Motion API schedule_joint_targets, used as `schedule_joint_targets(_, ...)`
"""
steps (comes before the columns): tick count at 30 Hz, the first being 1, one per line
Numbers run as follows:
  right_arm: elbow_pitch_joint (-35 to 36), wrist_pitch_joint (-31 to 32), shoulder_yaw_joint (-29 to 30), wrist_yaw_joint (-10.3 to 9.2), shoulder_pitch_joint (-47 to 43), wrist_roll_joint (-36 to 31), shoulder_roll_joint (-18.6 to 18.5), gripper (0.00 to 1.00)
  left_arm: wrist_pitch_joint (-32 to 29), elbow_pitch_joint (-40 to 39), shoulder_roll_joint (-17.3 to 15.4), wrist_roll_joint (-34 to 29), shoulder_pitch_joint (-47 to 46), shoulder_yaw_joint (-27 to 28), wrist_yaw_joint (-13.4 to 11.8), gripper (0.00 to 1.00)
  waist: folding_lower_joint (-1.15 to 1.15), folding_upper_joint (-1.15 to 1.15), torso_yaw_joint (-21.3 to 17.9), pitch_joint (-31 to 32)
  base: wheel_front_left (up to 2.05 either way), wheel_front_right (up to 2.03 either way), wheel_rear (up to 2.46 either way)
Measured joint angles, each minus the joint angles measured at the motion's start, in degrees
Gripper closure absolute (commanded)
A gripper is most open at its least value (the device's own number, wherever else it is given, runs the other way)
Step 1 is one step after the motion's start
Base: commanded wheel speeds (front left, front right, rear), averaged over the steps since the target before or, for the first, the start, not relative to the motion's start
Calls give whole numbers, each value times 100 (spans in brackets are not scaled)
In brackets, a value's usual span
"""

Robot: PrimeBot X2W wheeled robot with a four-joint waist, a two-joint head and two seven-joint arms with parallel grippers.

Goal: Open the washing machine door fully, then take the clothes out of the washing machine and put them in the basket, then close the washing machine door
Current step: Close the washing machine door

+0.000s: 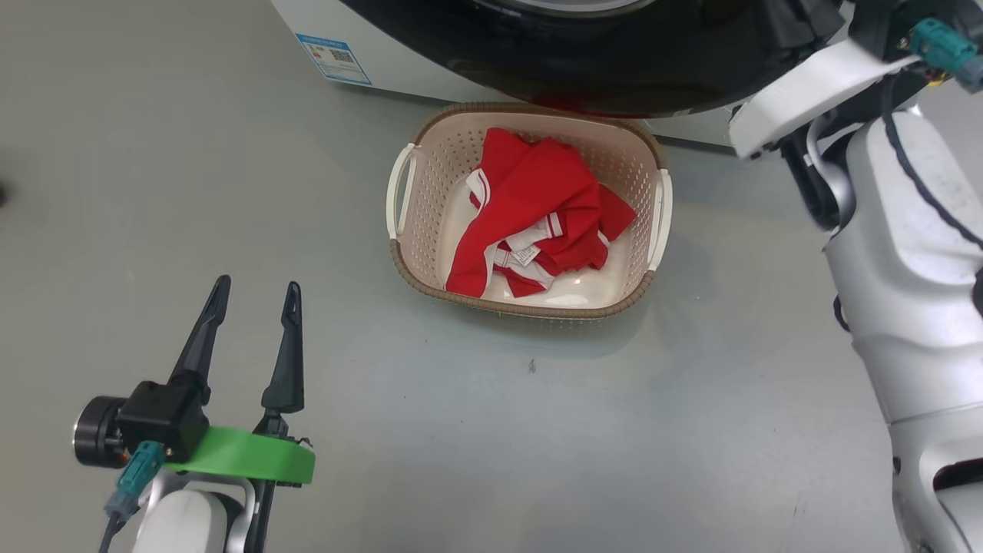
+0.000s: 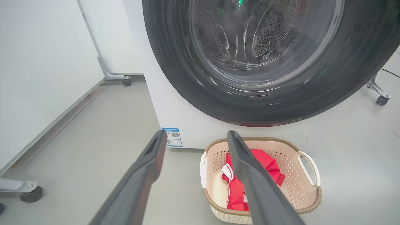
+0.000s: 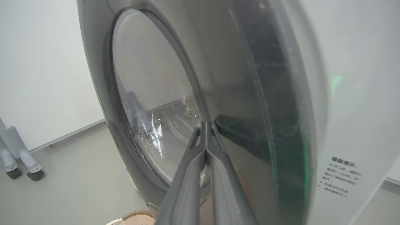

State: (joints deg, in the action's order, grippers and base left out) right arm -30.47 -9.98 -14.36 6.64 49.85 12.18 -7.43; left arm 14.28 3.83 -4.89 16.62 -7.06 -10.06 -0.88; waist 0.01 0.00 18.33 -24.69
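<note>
The door (image 2: 265, 62) is at the washer (image 2: 175, 115) front; whether it is latched cannot be made out. In the head view the frame cuts off all but its glossy black lower arc, which overhangs the far rim of the basket (image 1: 430, 200). In the left wrist view its top and right side run out of frame, and the steel drum shows as a blurred, perforated shape through the bulging glass. The clothes (image 1: 537, 207) lie crumpled in the basket, bright red with white stripes and trim, a small white tag showing near the middle; the folds hide how many garments there are. In the left wrist view a dark finger (image 2: 250, 175) covers part of them and of the basket. The basket sits on the grey floor (image 1: 230, 192) just before the washer, beside its blue label (image 1: 335, 58); its text is too small to read. The right end effector (image 3: 206, 125) is clenched, fingers pressed together with nothing between them, tips at the door's black ring beside the glass; contact cannot be confirmed. The pale right arm (image 1: 906, 253) rises to the head view's top right corner, where the frame cuts it. The left end effector (image 1: 257, 284) is released and empty, high above the floor, well apart from the basket
</note>
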Motion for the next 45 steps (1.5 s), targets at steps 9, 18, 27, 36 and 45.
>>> schedule_joint_targets(9,-354,-44,205,34,647,-1,-269,100,1,8,80,0,-175,-25,98,0,0,0,123,-146,0,0,0)
schedule_joint_targets(18,-764,-101,359,19,1083,-1,-394,100,16,42,146,-8,-302,46,121,0,0,0,236,-245,0,0,0)
schedule_joint_targets(27,-1049,-257,474,-81,1282,40,-401,100,16,96,186,-43,-369,83,177,0,0,0,261,-262,0,0,0)
schedule_joint_targets(36,-1263,-391,243,-66,1271,81,-172,100,16,136,201,-127,-383,250,177,0,0,0,168,-126,0,0,0)
schedule_joint_targets(45,-1163,-453,126,-14,700,280,133,100,18,137,200,-211,-382,391,178,0,-1,0,-75,37,0,0,0)
